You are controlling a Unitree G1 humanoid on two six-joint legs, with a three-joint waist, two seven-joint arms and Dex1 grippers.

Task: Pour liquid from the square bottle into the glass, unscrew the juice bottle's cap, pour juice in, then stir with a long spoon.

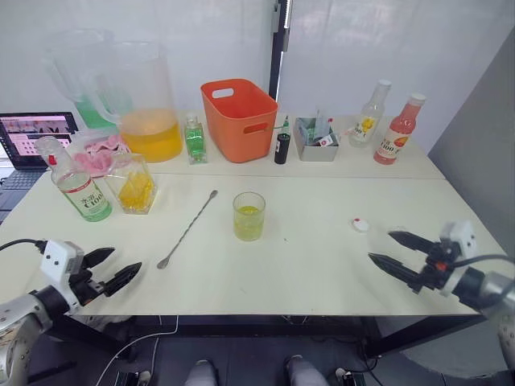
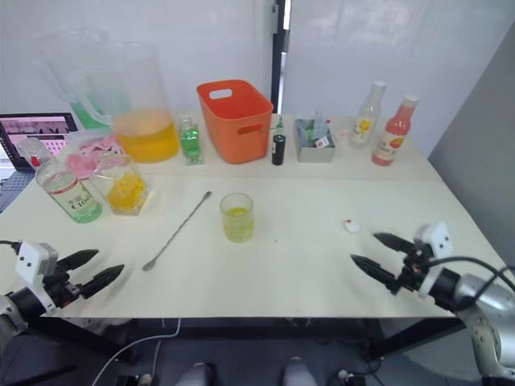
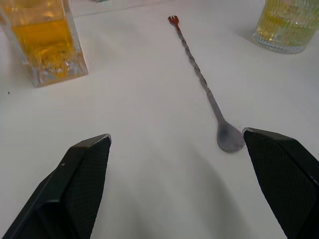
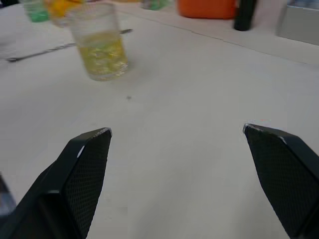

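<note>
My left jaws [image 1: 113, 269] hover spread wide and empty over the near left edge of the desk [image 1: 322, 265]. Behind them, near the desk's left side, stands the juice bottle [image 1: 76, 186], tilted a little, its green label carrying writing I cannot make out. Just beside it sits the square bottle [image 1: 135, 185] with yellow liquid. The long spoon [image 1: 187, 229] lies flat on the desk, slanting from its bowl near my left jaws up toward the glass [image 1: 249, 215], apart from both. The glass stands upright near the desk's middle, holding a little yellowish liquid. Behind it, along the back, are an orange basket [image 1: 238, 119] and a grey tray [image 1: 315, 138]. A small white cap [image 1: 360, 224] lies on the desk to the right. A pink bottle [image 1: 400, 130] stands far back right; its label is too small to read. My right jaws [image 1: 396, 250] hang spread and empty over the near right edge.
</note>
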